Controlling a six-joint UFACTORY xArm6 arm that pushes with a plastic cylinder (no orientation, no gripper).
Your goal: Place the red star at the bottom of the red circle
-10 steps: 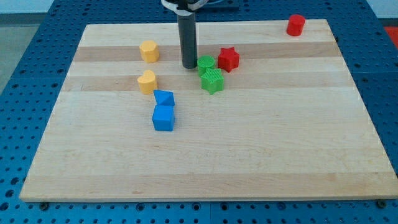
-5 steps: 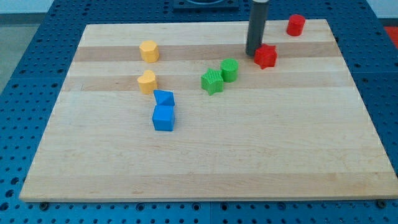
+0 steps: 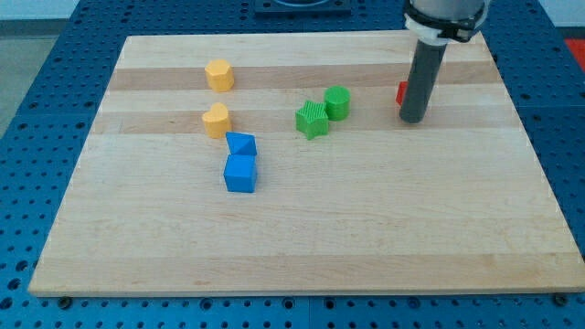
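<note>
Seven blocks can be counted, one only in part. Two yellow: one yellow block toward the view's top left, a second yellow block just below it. Two blue: a blue block touching a blue cube beneath it. Two green: a green star with a green cylinder just beside it at upper right. One red: only a sliver of a red block shows at the left side of the rod; shape cannot be made out, so I cannot tell whether it is the star or the circle. No second red piece shows.

Board: the whole lower half is bare wood, as is the right strip below the rod. Rod stands near the top right corner, well clear of the right edge.

My tip rests on the board just below and in front of the red sliver, well right of the green pair. No gripper fitted; nothing held.
</note>
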